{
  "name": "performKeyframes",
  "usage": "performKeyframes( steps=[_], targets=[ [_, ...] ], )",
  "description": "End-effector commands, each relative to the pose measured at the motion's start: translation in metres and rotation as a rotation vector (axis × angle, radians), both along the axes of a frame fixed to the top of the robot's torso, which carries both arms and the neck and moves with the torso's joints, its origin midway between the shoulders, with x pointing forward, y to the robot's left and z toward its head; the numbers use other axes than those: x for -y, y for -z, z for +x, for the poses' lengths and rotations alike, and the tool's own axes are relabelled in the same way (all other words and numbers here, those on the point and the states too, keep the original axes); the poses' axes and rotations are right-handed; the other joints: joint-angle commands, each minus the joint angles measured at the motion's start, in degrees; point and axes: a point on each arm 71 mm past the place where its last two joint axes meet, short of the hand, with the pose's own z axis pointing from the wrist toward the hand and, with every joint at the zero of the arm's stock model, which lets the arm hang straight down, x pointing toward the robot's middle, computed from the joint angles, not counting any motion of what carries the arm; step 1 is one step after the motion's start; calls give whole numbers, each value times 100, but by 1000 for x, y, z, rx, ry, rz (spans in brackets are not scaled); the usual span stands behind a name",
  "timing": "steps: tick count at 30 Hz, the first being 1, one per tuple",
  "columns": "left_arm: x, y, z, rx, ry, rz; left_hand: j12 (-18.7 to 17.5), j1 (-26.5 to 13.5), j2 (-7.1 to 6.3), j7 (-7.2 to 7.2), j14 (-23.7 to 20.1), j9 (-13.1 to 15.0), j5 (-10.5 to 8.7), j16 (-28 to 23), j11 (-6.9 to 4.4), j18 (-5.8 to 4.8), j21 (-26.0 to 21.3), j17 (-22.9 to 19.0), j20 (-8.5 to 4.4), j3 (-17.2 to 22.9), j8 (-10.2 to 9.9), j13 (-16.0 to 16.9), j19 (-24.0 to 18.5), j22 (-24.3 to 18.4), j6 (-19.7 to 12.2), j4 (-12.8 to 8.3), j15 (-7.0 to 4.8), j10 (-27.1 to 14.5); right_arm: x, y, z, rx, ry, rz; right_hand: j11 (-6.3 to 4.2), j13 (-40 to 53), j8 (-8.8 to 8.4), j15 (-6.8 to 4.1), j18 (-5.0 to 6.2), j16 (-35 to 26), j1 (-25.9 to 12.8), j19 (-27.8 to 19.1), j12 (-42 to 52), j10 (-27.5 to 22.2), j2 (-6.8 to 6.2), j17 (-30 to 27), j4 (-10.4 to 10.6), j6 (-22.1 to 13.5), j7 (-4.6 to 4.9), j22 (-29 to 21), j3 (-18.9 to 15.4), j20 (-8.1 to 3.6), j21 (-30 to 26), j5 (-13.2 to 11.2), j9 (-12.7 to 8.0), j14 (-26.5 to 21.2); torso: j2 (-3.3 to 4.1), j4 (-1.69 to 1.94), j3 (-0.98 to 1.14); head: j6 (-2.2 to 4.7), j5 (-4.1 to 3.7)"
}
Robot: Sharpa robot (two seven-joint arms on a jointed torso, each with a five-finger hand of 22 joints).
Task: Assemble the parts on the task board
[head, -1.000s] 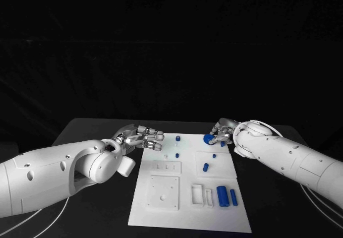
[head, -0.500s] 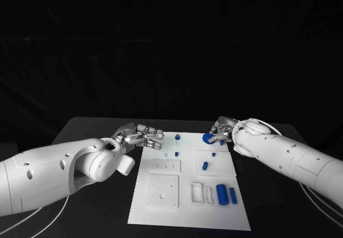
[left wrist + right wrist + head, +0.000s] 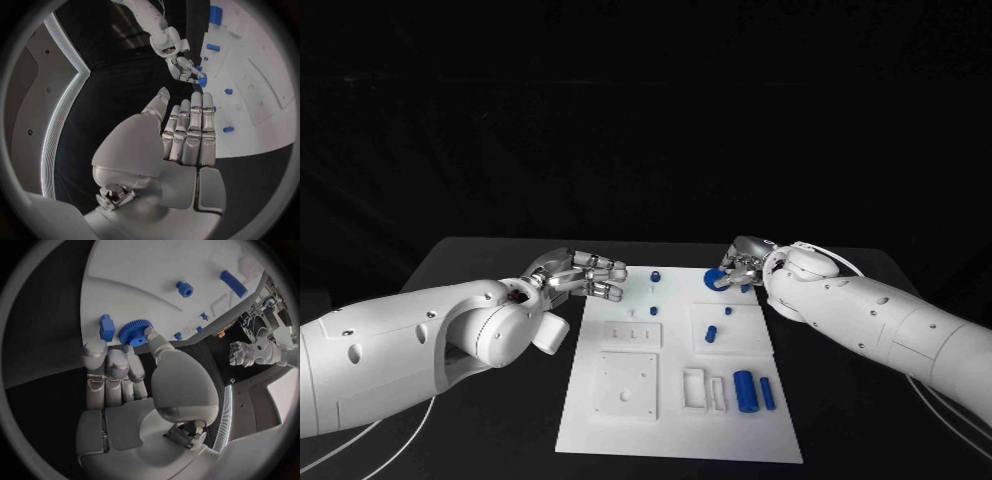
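Overhead, the head view shows a black table (image 3: 488, 262) against a dark, featureless room, with the white task board (image 3: 678, 440) lying lengthwise in the middle. The left hand (image 3: 581, 275) hovers at the board's far left corner, its fingers spread and holding nothing, just beside a small blue peg (image 3: 656, 277) standing on the board. The right hand (image 3: 740, 265) sits at the far right corner, fingertips closed around a blue gear (image 3: 715, 281) at the board's far edge. Further down the board lie two small blue pieces (image 3: 718, 327), and near the front right a blue block (image 3: 746, 387) rests beside a blue cylinder (image 3: 766, 393), the two just apart. White recessed fixtures (image 3: 629, 384) occupy the board's front left.

From the left wrist view, the left hand (image 3: 181, 142) is seen from behind with its fingers straight and side by side, empty, above the edge where the black table meets the task board (image 3: 262, 100). Beyond it the right hand (image 3: 184, 67) pinches the blue gear (image 3: 201, 80).

From the right wrist view, the right hand (image 3: 125, 375) grips the blue gear (image 3: 132, 333) between thumb and fingertips at the edge of the task board (image 3: 144, 270). A small blue block (image 3: 107, 328) stands just beside the gear, touching or nearly so. Farther across the board lie a blue peg (image 3: 184, 288) and a blue block (image 3: 233, 283), and the left hand (image 3: 240, 352) hangs well apart beyond the board.
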Motion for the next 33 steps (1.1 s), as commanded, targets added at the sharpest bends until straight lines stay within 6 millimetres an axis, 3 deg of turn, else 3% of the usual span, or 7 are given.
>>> performKeyframes(
  steps=[1,4,10,13,22,33],
  targets=[
    [2,-2,-1,4,18,-5,19,-3,38,18,-26,1,-8,-16,3,18,39,-3,0,3,11,8,-24,-6,-38,-46,5,-39,-1,7,-3,18,0,-77,-29,2,20,-11,-88,27,100,315,15,17,-15,6,101,5,20,477,11,-9,26,-26,-7,26,1,-2,8,4,-15],
    [2,-2,-1,4,19,-6,19,-3,38,18,-26,1,-8,-16,3,18,39,-3,0,3,11,8,-24,-6,-38,-46,5,-39,-2,7,-5,29,-2,-88,-30,-3,21,-13,-91,23,106,318,8,17,-37,0,142,9,18,481,32,-10,43,4,-6,24,2,8,-1,16,-23],
    [2,-2,-2,3,18,-6,19,-3,38,18,-26,1,-8,-16,3,18,39,-3,0,3,11,8,-24,-6,-38,-46,5,-39,-6,7,-7,43,-11,-100,-34,4,22,-16,-93,30,87,319,18,29,-68,5,246,27,11,479,50,-13,47,26,-6,25,6,13,7,21,-20],
    [1,-2,-2,3,18,-6,20,-3,31,20,-30,1,-6,-18,5,18,45,-4,2,1,10,8,-31,-10,-45,-51,7,-45,-8,6,-9,53,-13,-98,-41,7,20,-21,-99,29,93,322,21,33,-59,2,262,63,1,483,101,-16,69,166,-7,26,8,12,6,20,-21],
    [0,-2,-2,3,13,-4,20,-3,31,20,-30,1,-6,-18,5,18,45,-4,2,1,10,8,-32,-11,-45,-51,7,-45,-13,-3,-16,103,-14,-78,-55,24,21,-38,-114,33,55,323,35,61,-84,-7,228,144,-20,487,411,-35,117,194,-8,27,2,8,-4,24,-6],
    [-4,-2,0,6,0,-2,20,-3,31,20,-30,1,-6,-18,5,18,45,-4,2,1,10,8,-32,-11,-45,-51,7,-45,-38,-24,-30,181,-71,-44,-63,37,20,-49,-116,49,21,329,45,82,-137,1,272,177,-31,496,487,-47,167,172,-7,28,-1,14,-4,54,-3]
  ],
)
